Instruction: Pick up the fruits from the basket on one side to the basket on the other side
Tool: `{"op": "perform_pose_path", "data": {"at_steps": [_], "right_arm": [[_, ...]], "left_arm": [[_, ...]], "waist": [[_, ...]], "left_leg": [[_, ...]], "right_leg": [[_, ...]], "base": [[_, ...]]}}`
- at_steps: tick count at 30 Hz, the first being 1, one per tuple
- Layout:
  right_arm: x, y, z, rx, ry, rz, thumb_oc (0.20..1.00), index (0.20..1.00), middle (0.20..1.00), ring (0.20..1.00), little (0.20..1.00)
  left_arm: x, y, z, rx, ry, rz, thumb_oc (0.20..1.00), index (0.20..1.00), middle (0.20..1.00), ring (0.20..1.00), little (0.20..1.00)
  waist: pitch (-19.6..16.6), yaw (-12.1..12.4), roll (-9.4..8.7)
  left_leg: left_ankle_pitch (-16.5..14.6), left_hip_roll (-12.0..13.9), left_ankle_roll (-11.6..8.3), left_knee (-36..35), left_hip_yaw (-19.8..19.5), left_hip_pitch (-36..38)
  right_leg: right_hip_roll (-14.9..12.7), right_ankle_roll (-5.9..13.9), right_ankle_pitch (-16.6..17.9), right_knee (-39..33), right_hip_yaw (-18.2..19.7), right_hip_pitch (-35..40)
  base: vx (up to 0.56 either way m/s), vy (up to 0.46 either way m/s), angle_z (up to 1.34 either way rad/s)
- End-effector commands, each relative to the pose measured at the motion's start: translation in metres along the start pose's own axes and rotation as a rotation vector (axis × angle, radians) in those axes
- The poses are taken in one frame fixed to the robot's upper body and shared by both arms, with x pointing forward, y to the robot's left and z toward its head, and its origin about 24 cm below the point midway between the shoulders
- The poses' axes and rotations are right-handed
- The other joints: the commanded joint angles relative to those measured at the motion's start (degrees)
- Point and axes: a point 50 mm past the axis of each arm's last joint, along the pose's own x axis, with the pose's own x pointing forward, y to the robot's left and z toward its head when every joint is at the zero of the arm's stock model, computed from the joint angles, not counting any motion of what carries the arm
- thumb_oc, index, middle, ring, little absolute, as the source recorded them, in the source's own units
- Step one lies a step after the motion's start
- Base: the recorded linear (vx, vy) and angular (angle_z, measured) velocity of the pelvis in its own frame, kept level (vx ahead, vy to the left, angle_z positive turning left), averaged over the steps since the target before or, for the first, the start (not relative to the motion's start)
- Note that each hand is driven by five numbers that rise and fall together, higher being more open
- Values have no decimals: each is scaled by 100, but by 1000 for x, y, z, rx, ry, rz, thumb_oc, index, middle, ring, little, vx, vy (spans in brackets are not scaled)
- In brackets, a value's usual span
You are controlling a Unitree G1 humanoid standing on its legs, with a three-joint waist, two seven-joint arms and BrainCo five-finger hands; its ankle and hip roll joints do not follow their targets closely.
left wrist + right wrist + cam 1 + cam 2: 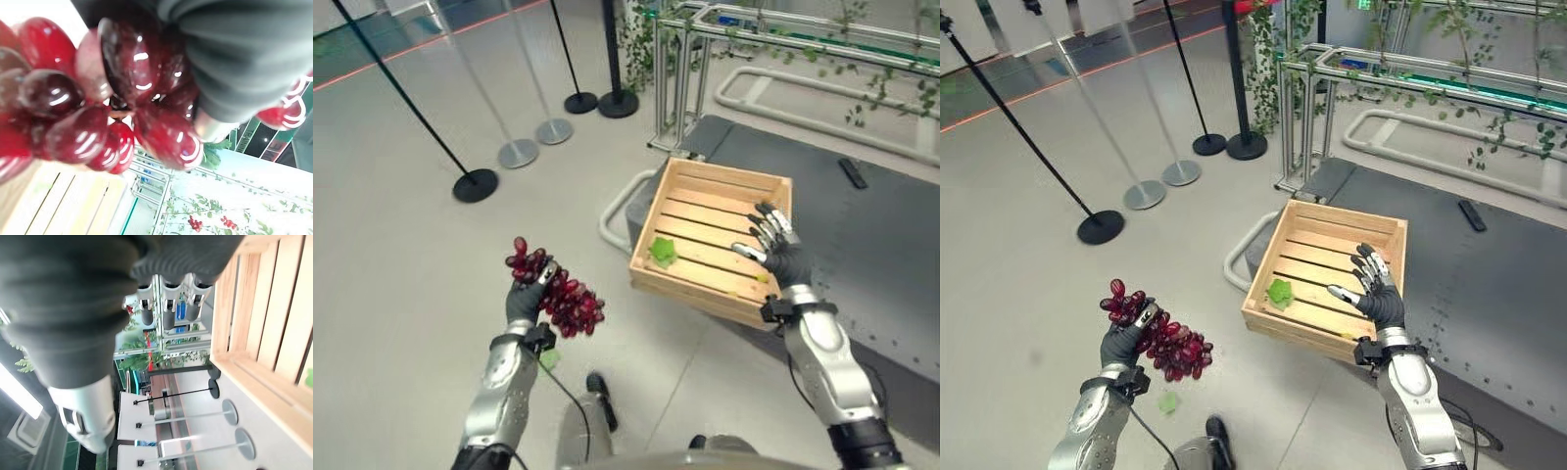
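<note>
Over the grey floor (401,294), to the robot's left of the crate, the left hand (524,299) holds a bunch of dark red grapes (570,304), its fingers curled round the cluster so that berries bulge out above and beside the palm; in the left wrist view the glossy grapes (88,122) crowd right up against the hand's dark cover. Well apart from it, the right hand (1376,289) hovers above the near right part of a slatted wooden crate (1317,250), fingers straight and spread, thumb out to the side, touching nothing. A green leaf (1279,292) lies on the slats inside the crate, near its front wall. That crate rests on the corner of a dark grey platform (1489,284), on which a small black bar (1472,214) lies farther back. Beyond, black posts on round bases (475,184) stand on the floor beside a metal frame hung with green vines (1410,88).
</note>
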Motion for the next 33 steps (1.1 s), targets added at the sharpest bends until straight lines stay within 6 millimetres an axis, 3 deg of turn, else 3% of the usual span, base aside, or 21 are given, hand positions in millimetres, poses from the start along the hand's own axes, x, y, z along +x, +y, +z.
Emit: {"op": "perform_pose_path", "data": {"at_steps": [1,3,4,6,9,14,15,17,18,19,20,21,22,24,25,26,29,32,33], "right_arm": [[15,10,26,0,-161,35,1000,1000,1000,1000,1000],[19,11,31,-10,-183,36,1000,1000,1000,1000,1000],[19,11,30,-5,-176,33,1000,1000,1000,1000,1000],[18,6,29,-16,-166,18,1000,1000,1000,1000,1000],[17,5,24,8,-148,-10,1000,1000,1000,1000,1000],[18,15,16,74,-116,-10,1000,1000,1000,1000,1000],[18,16,15,81,-113,-9,1000,1000,1000,1000,1000],[23,20,17,83,-120,-2,1000,1000,1000,1000,1000],[23,21,17,90,-122,-2,1000,1000,1000,1000,1000],[23,20,16,84,-116,-5,1000,1000,1000,1000,1000],[20,18,12,76,-100,-8,1000,1000,1000,1000,1000],[19,16,11,77,-95,-14,1000,1000,1000,1000,1000],[19,16,11,78,-95,-14,1000,1000,1000,1000,1000],[16,12,9,68,-87,-16,1000,1000,1000,1000,1000],[17,12,9,68,-88,-16,1000,1000,1000,1000,1000],[17,12,11,67,-99,-7,1000,1000,1000,1000,1000],[19,10,12,65,-102,9,1000,1000,1000,1000,1000],[18,7,10,69,-98,-1,1000,1000,1000,1000,1000],[22,11,12,58,-98,30,1000,1000,1000,1000,1000]], "left_arm": [[4,-4,49,13,-216,-66,200,200,200,200,200],[6,-5,51,9,-223,-65,200,200,200,200,200],[8,-7,51,11,-219,-76,200,200,200,200,200],[10,-9,51,23,-219,-93,200,200,200,200,200],[14,-15,56,73,-233,-121,200,200,200,200,200],[15,-12,70,171,-276,-116,200,200,200,200,200],[16,-12,71,180,-280,-115,200,200,200,200,200],[18,-13,73,191,-289,-116,200,200,200,200,200],[19,-15,72,201,-290,-126,200,200,200,200,200],[18,-15,72,206,-290,-136,200,200,200,200,200],[18,-17,69,218,-281,-154,200,200,200,200,200],[19,-17,69,235,-279,-161,200,200,200,200,200],[19,-17,69,236,-279,-161,200,200,200,200,200],[19,-21,70,250,-285,-190,200,200,200,200,200],[19,-21,70,250,-285,-190,200,200,200,200,200],[21,-26,69,242,-285,-211,200,200,200,200,200],[23,-31,69,231,-290,-240,200,200,200,200,200],[26,-36,69,213,-302,-246,200,200,200,200,200],[25,-36,69,193,-311,-241,200,200,200,200,200]], "waist": [[-378,-20,-12],[-531,-106,45],[-589,-148,59],[-727,-188,50],[-798,-234,13],[-768,12,-258],[-728,13,-288],[-593,-118,-350],[-583,-210,-330],[-616,-219,-330],[-613,-227,-308],[-623,-240,-332],[-634,-253,-344],[-663,-268,-336],[-681,-276,-340],[-654,-319,-358],[-583,-349,-400],[-512,-269,-423],[-484,-265,-347]], "left_leg": [[-462,562,-285,-314,-312,338],[-671,901,-383,-189,-13,857],[-819,921,-409,-106,109,1010],[-1119,781,-424,49,296,1239],[-1340,575,-235,-832,517,1215],[-1264,301,-25,-1621,271,1082],[-1258,208,11,-1752,179,1083],[-1084,-4,86,-1990,-45,1008],[-1021,-117,106,-2124,-283,979],[-922,-208,127,-2249,-422,956],[-814,-510,245,-2334,-900,926],[-718,-662,316,-2386,-1123,883],[-681,-677,318,-2402,-1134,863],[-460,-954,472,-2623,-1759,788],[-421,-960,470,-2640,-1766,758],[-386,-1138,524,-2604,-2139,716],[-300,-1494,571,-2447,-2713,552],[-277,-1731,531,-2273,-2984,386],[-266,-1835,468,-2319,-3164,343]], "right_leg": [[118,-6,-354,71,157,-1027],[-69,39,-404,313,-261,-1241],[-191,53,-397,477,-481,-1357],[-457,64,-280,559,-944,-1564],[-770,281,185,508,-1435,-1648],[-1016,623,788,271,-1399,-1781],[-1039,693,860,269,-1229,-1817],[-926,805,948,230,-191,-2138],[-739,903,904,172,610,-2253],[-635,932,903,58,1081,-2293],[-264,875,674,130,1977,-2209],[-36,778,525,151,2282,-2142],[-51,777,548,137,2274,-2157],[607,578,189,384,2907,-2227],[600,578,220,370,2902,-2255],[1036,457,47,453,3524,-2349],[1514,272,4,459,4322,-2442],[1602,90,-101,537,4457,-2319],[1407,206,30,211,4475,-2238]], "base": [[-270,123,75],[-196,158,142],[-190,186,177],[-239,244,199],[-187,268,142],[-158,250,106],[-102,235,87],[-147,238,95],[-100,234,73],[49,324,99],[111,273,127],[87,210,162],[46,100,138],[46,115,163],[61,101,181],[32,47,177],[27,6,191],[-22,-58,90],[-7,-107,80]]}}
